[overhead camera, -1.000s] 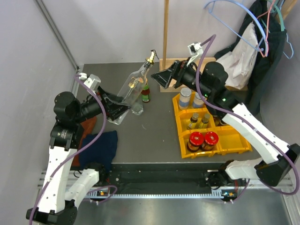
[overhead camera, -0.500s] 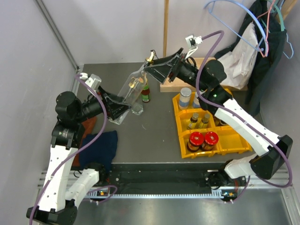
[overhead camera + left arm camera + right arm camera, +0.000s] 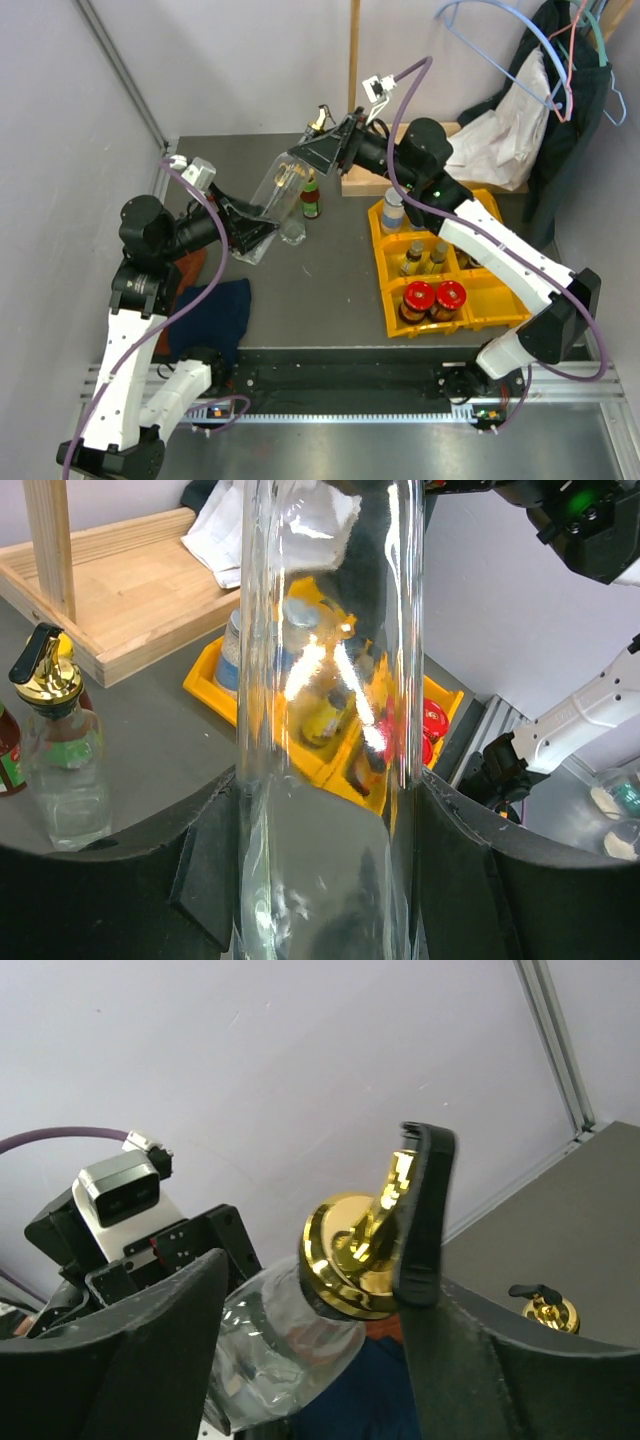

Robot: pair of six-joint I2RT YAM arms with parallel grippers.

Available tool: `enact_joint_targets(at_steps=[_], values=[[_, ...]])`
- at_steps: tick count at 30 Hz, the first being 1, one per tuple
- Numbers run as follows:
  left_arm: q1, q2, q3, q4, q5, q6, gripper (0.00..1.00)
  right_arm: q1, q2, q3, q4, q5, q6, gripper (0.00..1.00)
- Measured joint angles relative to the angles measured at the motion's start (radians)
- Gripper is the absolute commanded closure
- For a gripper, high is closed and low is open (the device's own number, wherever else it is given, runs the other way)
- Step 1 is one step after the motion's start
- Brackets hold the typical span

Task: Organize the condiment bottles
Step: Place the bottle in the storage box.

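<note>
My left gripper is shut on the lower body of a tall clear bottle and holds it tilted above the table; in the left wrist view the glass fills the gap between both fingers. My right gripper stands open astride the bottle's gold stopper. Its right finger touches the stopper and the left finger is apart from it. Under the bottle stand a small dark bottle and a small clear gold-stoppered bottle. Two red-lidded jars, small dark bottles and a silver-lidded jar sit in the yellow bin.
A wooden stand with an upright post sits behind the bin. A blue cloth and a reddish cloth lie at the front left. Clothes and hangers crowd the back right corner.
My right arm has swung left from close by to the top of the tall bottle, and its jaws have narrowed around the gold stopper. The left gripper and bottle have stayed put.
</note>
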Motion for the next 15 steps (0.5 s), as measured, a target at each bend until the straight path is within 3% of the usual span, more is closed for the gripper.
enact_joint_targets(at_steps=[9,10,15], values=[[-0.007,0.0,-0.008,0.008,0.016,0.017,1.0,0.026,0.018,0.06,-0.033,0.001,0.045,0.9],[-0.008,0.0,-0.009,0.008,0.023,0.021,1.0,0.031,0.018,0.065,-0.037,0.004,0.045,1.0],[-0.008,-0.005,-0.015,0.009,0.027,0.021,1.0,0.036,0.018,0.071,-0.05,0.011,0.045,1.0]])
